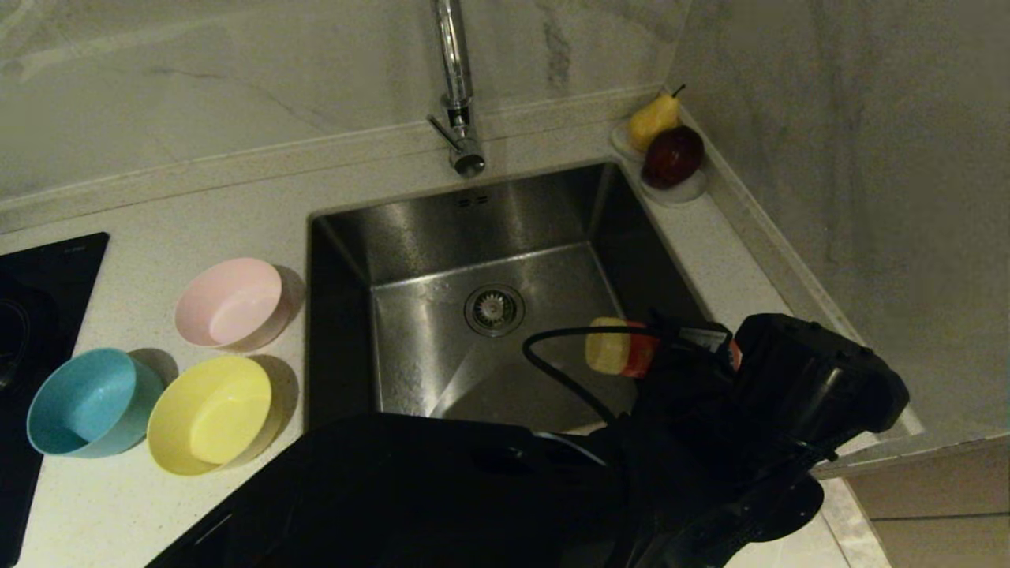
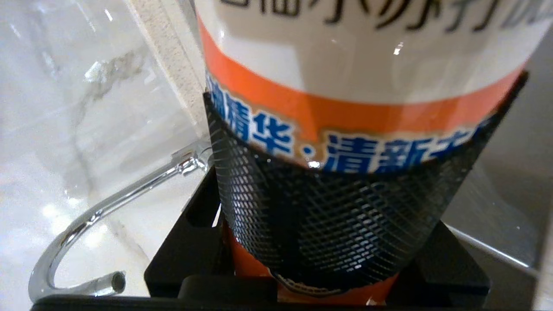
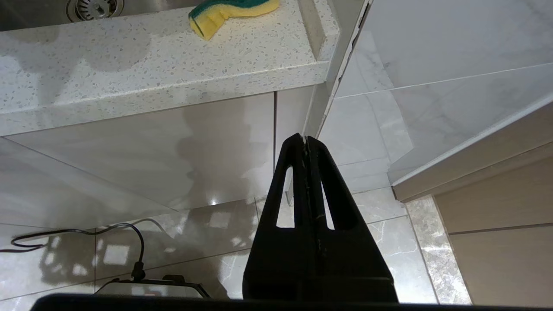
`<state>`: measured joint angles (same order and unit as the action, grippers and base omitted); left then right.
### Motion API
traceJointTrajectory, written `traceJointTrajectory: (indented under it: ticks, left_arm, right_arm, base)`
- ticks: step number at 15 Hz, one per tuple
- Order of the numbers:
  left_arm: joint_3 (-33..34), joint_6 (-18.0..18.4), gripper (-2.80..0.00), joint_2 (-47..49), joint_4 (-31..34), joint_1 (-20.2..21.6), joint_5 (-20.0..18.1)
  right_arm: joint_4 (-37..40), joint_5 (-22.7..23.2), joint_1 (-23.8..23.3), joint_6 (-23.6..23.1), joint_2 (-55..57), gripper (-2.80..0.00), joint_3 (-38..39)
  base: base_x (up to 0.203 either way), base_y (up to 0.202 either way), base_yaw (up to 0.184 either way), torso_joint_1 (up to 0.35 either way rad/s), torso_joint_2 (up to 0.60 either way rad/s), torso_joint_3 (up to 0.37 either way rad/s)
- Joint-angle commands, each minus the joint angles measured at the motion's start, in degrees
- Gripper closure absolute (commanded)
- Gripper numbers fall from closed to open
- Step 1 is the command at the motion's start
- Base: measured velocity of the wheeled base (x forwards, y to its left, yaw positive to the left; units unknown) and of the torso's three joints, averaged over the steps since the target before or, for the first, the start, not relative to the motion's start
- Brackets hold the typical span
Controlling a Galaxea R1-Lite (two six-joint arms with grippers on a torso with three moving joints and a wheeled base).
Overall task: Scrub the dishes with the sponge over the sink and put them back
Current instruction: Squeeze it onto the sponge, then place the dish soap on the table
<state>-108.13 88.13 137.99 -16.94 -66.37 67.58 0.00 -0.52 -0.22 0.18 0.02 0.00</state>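
Note:
Three bowls stand on the counter left of the sink: pink, light blue and yellow. My left gripper reaches across over the sink's right side and is shut on an orange-and-white soap bottle, which lies tipped sideways. In the left wrist view a meshed finger presses on the bottle's label. The sponge, yellow with a green layer, lies on the counter's front edge near the sink; my arm hides it in the head view. My right gripper hangs shut and empty below the counter.
A chrome faucet rises behind the sink, with its drain strainer in the middle. A white dish with a pear and a red apple sits at the back right corner. A black cooktop lies at the far left. A wall closes the right side.

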Motion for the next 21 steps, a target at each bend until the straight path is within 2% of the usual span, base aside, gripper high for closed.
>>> traceJointTrajectory:
  ticks: [1, 9, 12, 13, 15, 17, 18, 21]
  left_arm:
    - [0.90, 0.47, 0.00, 0.27, -0.02, -0.08, 0.35]
    - [-1.03, 0.03, 0.00, 0.27, -0.55, 0.01, 0.44]
    - [-1.92, -0.83, 0.00, -0.54, -5.91, -0.04, -0.01]
    - [-1.99, -1.89, 0.00, -1.06, -7.73, -0.04, -1.03]
    - [-2.20, -7.52, 0.00, -1.73, -9.41, -0.07, -3.79]
    - [-2.62, -13.43, 0.00, -3.18, -10.60, -0.08, -10.53]
    - [-2.68, -15.94, 0.00, -4.26, -12.14, -0.08, -12.75]
    - [-2.70, -20.01, 0.00, -7.85, -17.90, -0.07, -14.74]
  right_arm:
    - [0.00, 0.00, -0.04, -0.01, -0.01, 0.00, 0.00]
    - [0.00, 0.00, 0.00, -0.01, 0.02, 0.00, 0.00]
    - [0.00, 0.00, -0.04, -0.01, 0.06, 0.00, 0.00]
    - [0.00, 0.00, 0.03, -0.01, 0.06, 0.00, 0.00]
    - [0.00, 0.00, 0.04, -0.01, 0.06, 0.00, 0.00]
    - [0.00, 0.00, -0.01, -0.01, 0.06, 0.00, 0.00]
    - [0.00, 0.00, -0.04, -0.01, 0.06, 0.00, 0.00]
    - [0.00, 0.00, -0.01, -0.01, 0.06, 0.00, 0.03]
  base:
    - [0.000, 0.000, 0.000, 0.000, 0.00, 0.000]
    - [0.000, 0.000, 0.000, 0.000, 0.00, 0.000]
    - [0.000, 0.000, 0.000, 0.000, 0.00, 0.000]
    - [0.000, 0.000, 0.000, 0.000, 0.00, 0.000]
    - [0.000, 0.000, 0.000, 0.000, 0.00, 0.000]
    - [0.000, 0.000, 0.000, 0.000, 0.00, 0.000]
    - [0.000, 0.000, 0.000, 0.000, 0.00, 0.000]
    - [0.000, 0.000, 0.000, 0.000, 0.00, 0.000]
